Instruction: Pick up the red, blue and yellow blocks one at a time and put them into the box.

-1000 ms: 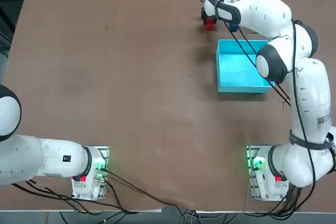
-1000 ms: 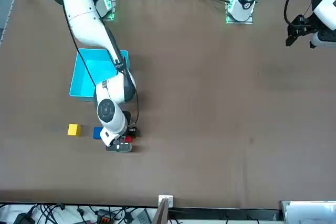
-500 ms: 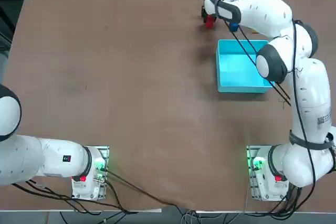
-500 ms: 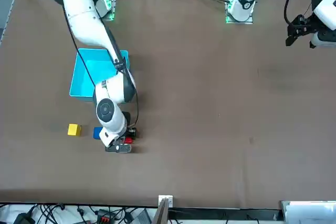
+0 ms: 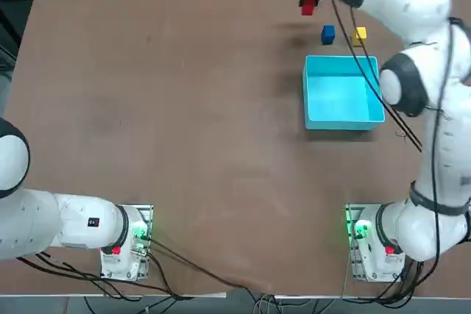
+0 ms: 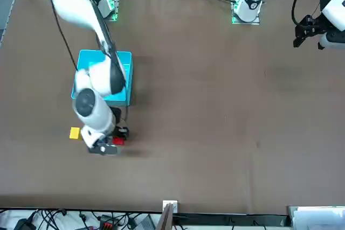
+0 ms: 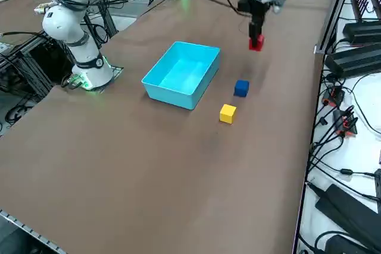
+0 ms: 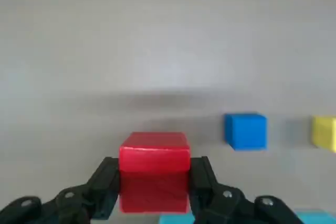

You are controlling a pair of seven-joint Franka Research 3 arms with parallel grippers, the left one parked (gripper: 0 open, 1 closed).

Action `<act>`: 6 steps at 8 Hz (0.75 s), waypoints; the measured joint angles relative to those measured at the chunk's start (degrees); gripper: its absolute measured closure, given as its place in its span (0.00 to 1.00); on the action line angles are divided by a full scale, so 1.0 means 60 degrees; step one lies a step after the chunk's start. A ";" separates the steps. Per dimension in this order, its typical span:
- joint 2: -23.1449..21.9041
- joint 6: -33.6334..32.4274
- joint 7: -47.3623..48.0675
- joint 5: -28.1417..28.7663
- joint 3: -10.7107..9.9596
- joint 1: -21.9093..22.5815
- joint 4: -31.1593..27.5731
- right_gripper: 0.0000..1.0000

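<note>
My right gripper [image 8: 155,182] is shut on the red block [image 8: 154,170] and holds it lifted clear of the table, above the far side beyond the box. From overhead the red block [image 5: 308,3] hangs in the gripper [image 5: 308,1]; from the side the red block [image 7: 256,42] is under the fingers [image 7: 256,31]. The blue block [image 5: 327,34] and yellow block [image 5: 359,35] rest on the table just past the far wall of the light cyan box [image 5: 310,90], which holds nothing. The front view shows the red block [image 6: 118,140] and the yellow block [image 6: 75,133]; the arm hides the blue one there.
The table's far edge lies close behind the gripper, with cables and equipment [image 7: 351,63] along the right side. Brown tabletop [image 5: 184,108] stretches bare to the left of the box.
The right gripper has risen with the red block and shifted slightly toward the far right. The blue and yellow blocks, earlier covered by the arm overhead, are now in sight.
</note>
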 joint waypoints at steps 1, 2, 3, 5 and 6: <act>-0.0967 0.0010 -0.0077 -0.0002 -0.0001 -0.0017 -0.1165 0.30; -0.1906 0.0121 -0.0146 -0.0002 0.0004 -0.0014 -0.2426 0.30; -0.2730 0.0331 -0.0179 -0.0002 0.0008 -0.0005 -0.3635 0.30; -0.4067 0.1231 -0.0205 -0.0006 0.0042 0.0035 -0.5987 0.30; -0.4669 0.1793 -0.0207 -0.0008 0.0070 0.0064 -0.7144 0.30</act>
